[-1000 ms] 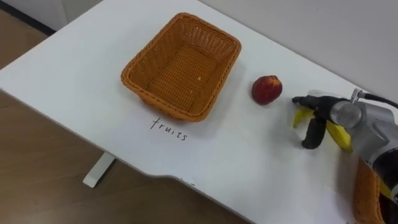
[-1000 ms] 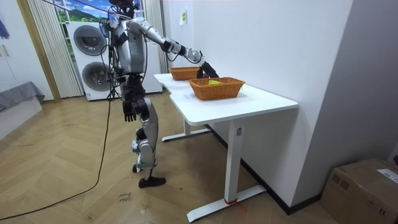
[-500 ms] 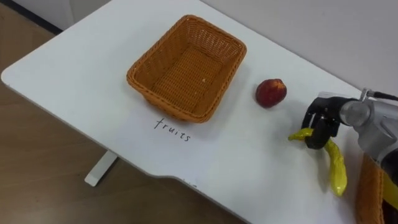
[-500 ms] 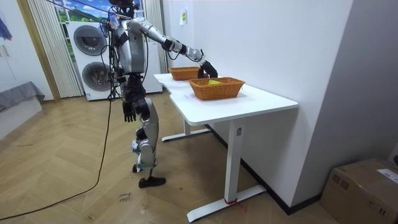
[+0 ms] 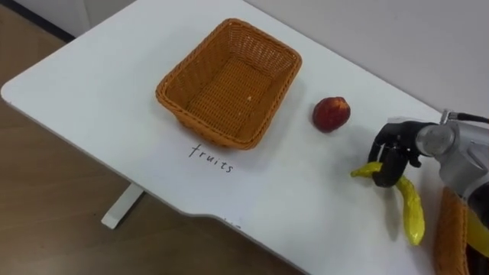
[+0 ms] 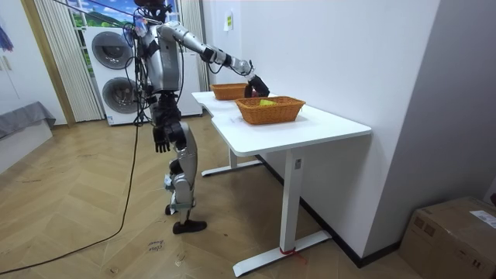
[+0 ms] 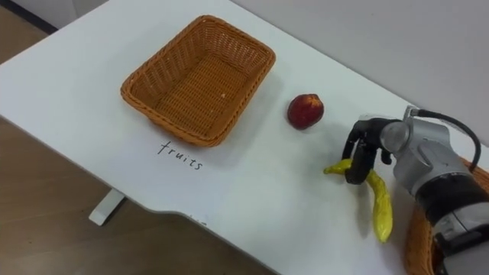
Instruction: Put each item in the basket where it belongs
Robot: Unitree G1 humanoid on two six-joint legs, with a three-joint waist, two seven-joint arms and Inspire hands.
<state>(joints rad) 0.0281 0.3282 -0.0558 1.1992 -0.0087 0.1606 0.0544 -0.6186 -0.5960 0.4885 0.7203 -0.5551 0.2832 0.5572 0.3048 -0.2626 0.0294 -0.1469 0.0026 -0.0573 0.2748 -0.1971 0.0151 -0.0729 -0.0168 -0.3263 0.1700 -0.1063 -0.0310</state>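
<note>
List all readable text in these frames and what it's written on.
"fruits": handwritten in dark pen on a white sheet of paper on the table, just in front of the empty basket.
Small sheet on the wall behind the table, in the room view: too small to read.
No other text can be read.

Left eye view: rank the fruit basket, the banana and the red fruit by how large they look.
1. wicker basket, clearly largest.
2. banana, long and thin, though nearer the camera.
3. red fruit, smallest.
</note>
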